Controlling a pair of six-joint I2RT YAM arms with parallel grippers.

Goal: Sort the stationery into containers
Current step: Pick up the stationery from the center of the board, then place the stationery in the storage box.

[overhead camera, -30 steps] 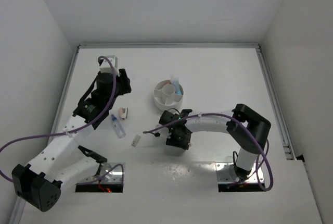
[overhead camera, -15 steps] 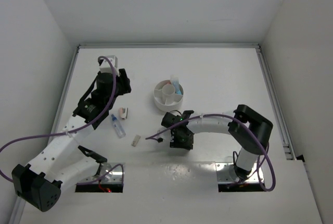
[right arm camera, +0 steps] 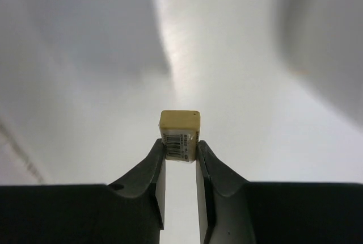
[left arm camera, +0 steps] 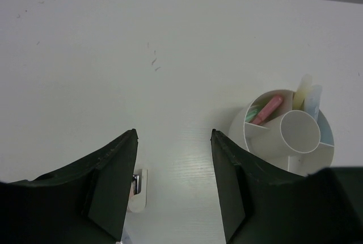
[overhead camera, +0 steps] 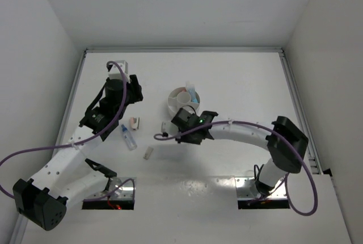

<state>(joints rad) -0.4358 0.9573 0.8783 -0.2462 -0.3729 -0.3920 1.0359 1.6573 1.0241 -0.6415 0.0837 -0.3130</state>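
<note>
Firmly gripped, tan eraser [right arm camera: 180,122] (labelled), right pincer [right arm camera: 180,146]

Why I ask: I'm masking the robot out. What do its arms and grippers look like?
The left arm and right arm have white links, black joints and a trailing purple cable each. The left gripper and right gripper have black tapering fingers. A green light shows on the right wrist.

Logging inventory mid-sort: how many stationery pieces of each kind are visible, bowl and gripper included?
Marker sticks in the bowl: 4 (pink, green, yellow, blue)
Clear blue-capped tube: 1
Tan eraser blocks: 2 (one loose, one in the right gripper)
Pink-white piece, kind unclear: 1
Total: 8
</note>
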